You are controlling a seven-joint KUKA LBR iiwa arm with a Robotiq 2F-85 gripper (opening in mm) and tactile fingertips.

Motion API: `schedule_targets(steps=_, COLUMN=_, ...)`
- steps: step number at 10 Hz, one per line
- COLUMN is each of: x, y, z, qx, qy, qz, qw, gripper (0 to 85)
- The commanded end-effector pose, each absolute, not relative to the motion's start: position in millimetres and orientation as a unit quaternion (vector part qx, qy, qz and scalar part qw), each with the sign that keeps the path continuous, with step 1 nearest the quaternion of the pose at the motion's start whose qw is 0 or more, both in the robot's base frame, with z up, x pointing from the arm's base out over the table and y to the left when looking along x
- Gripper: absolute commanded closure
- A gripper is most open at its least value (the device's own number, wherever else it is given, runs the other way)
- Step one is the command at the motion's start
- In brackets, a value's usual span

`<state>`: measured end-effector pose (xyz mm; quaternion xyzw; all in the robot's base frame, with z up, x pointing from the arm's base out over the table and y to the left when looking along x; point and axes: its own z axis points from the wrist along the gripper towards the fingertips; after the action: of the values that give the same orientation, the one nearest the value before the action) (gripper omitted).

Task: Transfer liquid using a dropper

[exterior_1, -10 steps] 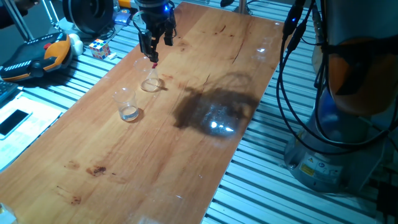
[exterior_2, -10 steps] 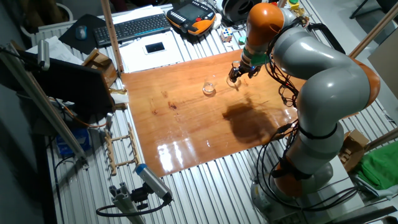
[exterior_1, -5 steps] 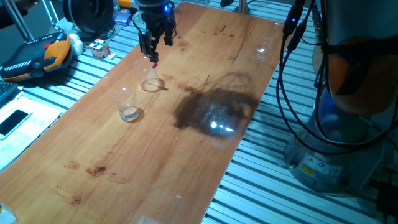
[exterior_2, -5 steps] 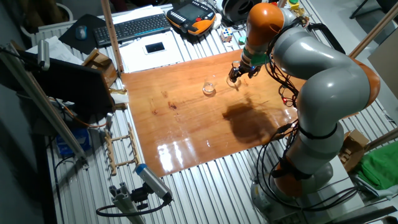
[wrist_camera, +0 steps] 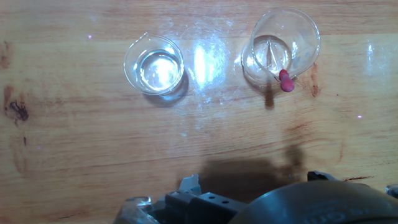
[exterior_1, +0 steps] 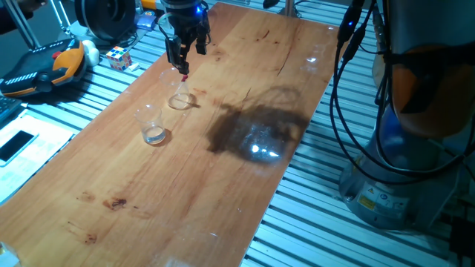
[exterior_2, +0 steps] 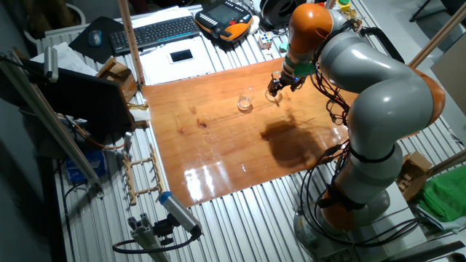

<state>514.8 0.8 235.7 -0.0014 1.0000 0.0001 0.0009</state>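
My claw (exterior_1: 183, 53) hangs just above the dropper (wrist_camera: 278, 68), which stands leaning in a glass (wrist_camera: 281, 46) on the wooden table (exterior_1: 185, 170); my open fingers do not grip its pink end. A second glass (wrist_camera: 153, 65) holds clear liquid (wrist_camera: 155, 67).

glass vessels: 2, a clear tumbler (wrist_camera: 154, 65) and a second clear glass (wrist_camera: 281, 46), near each other in the half of the table (exterior_1: 223, 178) toward the keyboard-side edge | dropper (wrist_camera: 278, 67): 1, inside the second glass, red end at its rim | liquid (wrist_camera: 155, 68): 1 shallow pool in the tumbler | gripper (exterior_1: 183, 53): 1
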Motion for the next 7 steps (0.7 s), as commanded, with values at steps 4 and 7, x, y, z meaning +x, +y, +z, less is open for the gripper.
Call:
schedule_targets(steps=4, x=513.8, y=0.8, z=238.7, qx=0.058, qy=0.998, qz=-0.012, qw=0.002, gripper=84.0)
schedule_targets(steps=7, x=513.6, y=2.4, z=237.8, qx=0.058, qy=0.998, qz=-0.011, qw=0.004, gripper=84.0)
